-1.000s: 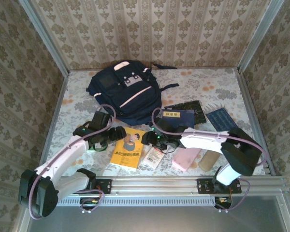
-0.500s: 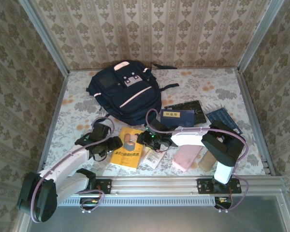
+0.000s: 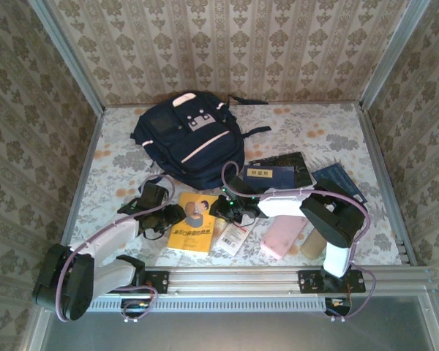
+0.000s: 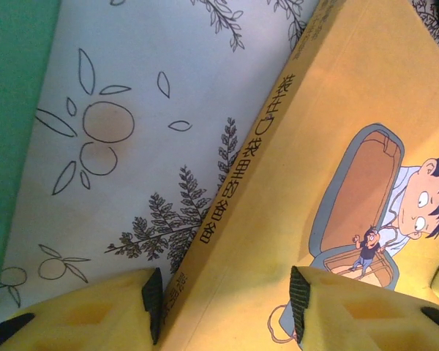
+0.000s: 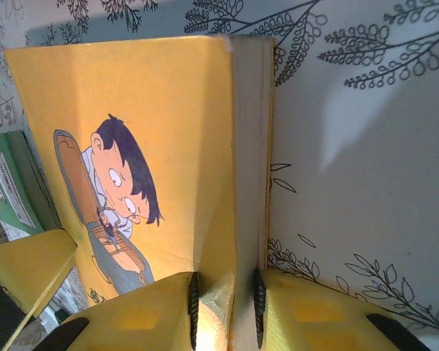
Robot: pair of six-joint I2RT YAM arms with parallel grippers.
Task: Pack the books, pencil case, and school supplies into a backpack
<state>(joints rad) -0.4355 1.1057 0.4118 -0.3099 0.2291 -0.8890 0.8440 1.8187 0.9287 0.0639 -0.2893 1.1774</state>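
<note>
Since a second ago both arms have drawn in on the yellow paperback with the cartoon boy [image 3: 192, 230], and both sets of jaws have narrowed. Your right arm has swung its elbow inwards. The book itself lies about where it did.

Your right gripper [image 3: 222, 210] is clamped on the book. The right wrist view shows the glossy cover and the pale page block pinched between its yellow pads [image 5: 224, 300], with a green booklet with a white label [image 5: 11, 183] beyond the book's far side.

Your left gripper [image 3: 177, 216] stands with its jaws apart. In the left wrist view [image 4: 225, 301] one finger sits at the printed spine and the other over the cover, with the flat paperback [image 4: 336, 110] running away from them across the white tablecloth with line-drawn leaves [image 4: 132, 110].

From above you also get the neighbours. The soft navy fabric backpack with pale stripes [image 3: 194, 139] lies beyond both grippers. The dark navy book with a yellow label [image 3: 271, 178] is just behind the right gripper. The long white packet [image 3: 234, 238], the pink pouch [image 3: 282, 235] and the tan cylindrical pouch [image 3: 316, 243] are on its near side.
</note>
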